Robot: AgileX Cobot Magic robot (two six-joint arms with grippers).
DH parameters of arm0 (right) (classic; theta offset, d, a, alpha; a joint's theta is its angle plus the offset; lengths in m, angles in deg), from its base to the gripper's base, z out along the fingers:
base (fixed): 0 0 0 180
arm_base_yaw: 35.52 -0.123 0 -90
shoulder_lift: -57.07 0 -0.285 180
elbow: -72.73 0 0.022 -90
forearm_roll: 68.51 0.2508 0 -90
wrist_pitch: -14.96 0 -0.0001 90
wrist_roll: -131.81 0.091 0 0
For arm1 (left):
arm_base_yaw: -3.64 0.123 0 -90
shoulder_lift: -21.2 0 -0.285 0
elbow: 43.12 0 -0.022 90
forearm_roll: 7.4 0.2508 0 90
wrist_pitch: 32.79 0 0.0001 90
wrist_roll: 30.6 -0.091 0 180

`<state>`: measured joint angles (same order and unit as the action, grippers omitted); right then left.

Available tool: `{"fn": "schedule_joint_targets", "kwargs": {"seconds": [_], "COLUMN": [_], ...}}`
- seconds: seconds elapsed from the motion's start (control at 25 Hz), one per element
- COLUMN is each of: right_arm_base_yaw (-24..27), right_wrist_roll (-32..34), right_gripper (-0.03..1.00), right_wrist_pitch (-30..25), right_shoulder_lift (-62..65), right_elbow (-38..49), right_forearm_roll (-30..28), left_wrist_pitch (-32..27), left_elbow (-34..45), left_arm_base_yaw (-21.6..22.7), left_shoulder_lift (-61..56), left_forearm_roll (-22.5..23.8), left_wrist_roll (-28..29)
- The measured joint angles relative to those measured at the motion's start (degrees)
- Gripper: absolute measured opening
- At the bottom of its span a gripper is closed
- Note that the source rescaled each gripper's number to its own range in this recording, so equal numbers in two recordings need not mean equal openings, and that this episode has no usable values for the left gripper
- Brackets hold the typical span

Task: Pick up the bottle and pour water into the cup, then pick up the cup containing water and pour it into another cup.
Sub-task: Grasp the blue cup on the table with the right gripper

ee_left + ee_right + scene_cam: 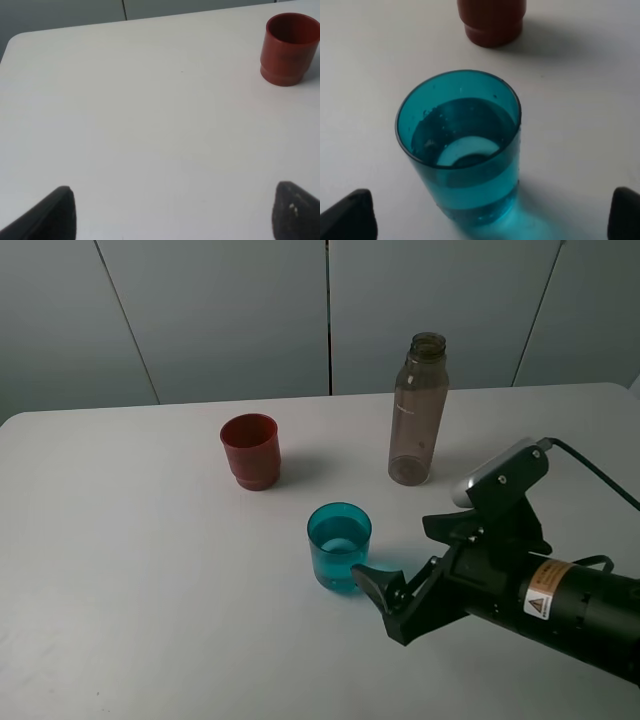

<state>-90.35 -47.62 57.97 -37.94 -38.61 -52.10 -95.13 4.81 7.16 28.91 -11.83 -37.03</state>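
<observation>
white table [120, 540], teal cup [339, 545] just ahead of right claw [392, 548], jaws wide apart, gripping nothing

Teal cup [470, 185] translucent glossy plastic; red cup [250, 452] opaque; table [120, 570] matt white.

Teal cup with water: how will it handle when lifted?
The teal cup looks like thin, smooth plastic: probably flexes under a hard squeeze, and may slip, with droplets on its wall. Partly full, so likely steady standing, but the water could slosh if tilted early.
</observation>
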Motion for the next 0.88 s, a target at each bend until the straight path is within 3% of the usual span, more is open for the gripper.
{"fn": "schedule_joint_targets", "kwargs": {"seconds": [0.2, 0.52, 0.68, 0.88], "right_arm_base_yaw": [0.0, 0.0, 0.0, 0.0], "right_wrist_roll": [-0.57, -0.95, 2.79, 4.38], "right_gripper": [1.0, 1.0, 1.0, 1.0], "right_wrist_pitch": [4.56, 14.62, 19.12, 20.66], "right_shoulder_lift": [-0.96, -8.13, -12.63, -14.54], "right_elbow": [1.41, 1.76, 1.76, 0.6], "right_forearm_roll": [-5.13, -6.63, -6.9, -7.45], "left_wrist_pitch": [0.0, 0.0, 0.0, 0.0], "left_elbow": [0.0, 0.0, 0.0, 0.0], "left_arm_base_yaw": [0.0, 0.0, 0.0, 0.0], "left_shoulder_lift": [0.0, 0.0, 0.0, 0.0], "left_forearm_roll": [0.0, 0.0, 0.0, 0.0], "left_wrist_roll": [0.0, 0.0, 0.0, 0.0]}}
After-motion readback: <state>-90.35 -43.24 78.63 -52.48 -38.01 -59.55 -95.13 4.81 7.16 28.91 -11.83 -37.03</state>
